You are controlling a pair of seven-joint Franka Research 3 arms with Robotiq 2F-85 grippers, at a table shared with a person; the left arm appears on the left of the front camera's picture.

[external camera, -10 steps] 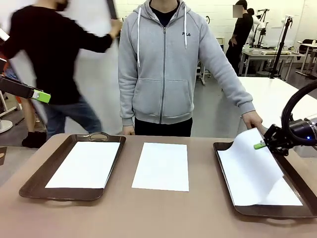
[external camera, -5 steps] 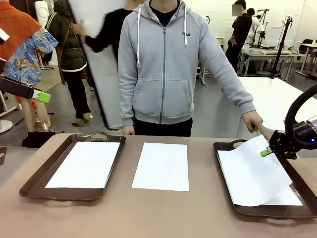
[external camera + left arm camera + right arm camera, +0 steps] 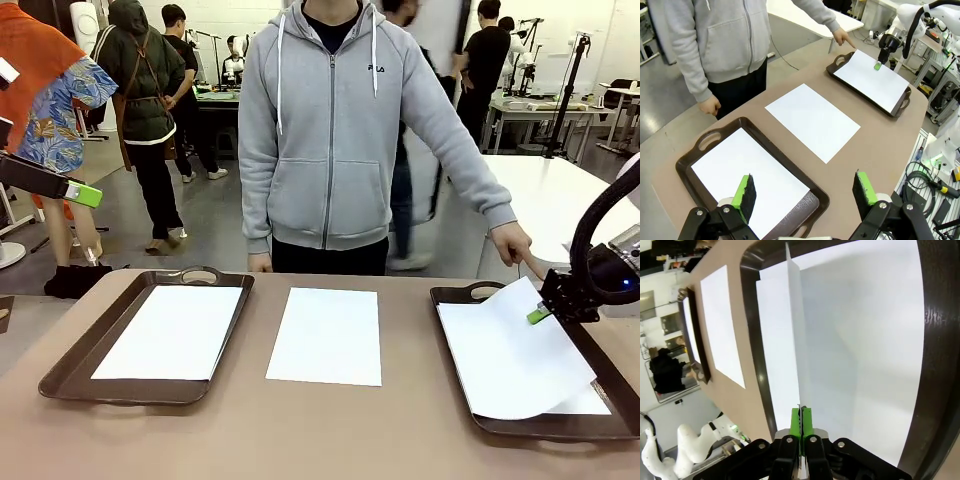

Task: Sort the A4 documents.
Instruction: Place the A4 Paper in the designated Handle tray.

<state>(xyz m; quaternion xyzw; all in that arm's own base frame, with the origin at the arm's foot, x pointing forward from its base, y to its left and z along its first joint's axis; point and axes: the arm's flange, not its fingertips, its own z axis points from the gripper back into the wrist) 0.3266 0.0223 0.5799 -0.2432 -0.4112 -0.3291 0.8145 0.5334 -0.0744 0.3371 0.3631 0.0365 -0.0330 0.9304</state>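
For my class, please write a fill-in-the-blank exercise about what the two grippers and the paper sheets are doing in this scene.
The right gripper is shut on the edge of the lifted sheet above the ____ tray.
The left gripper is ____ and holds nothing.
The middle sheet lies flat on the table between the two ____.
Missing words: right; open; trays.
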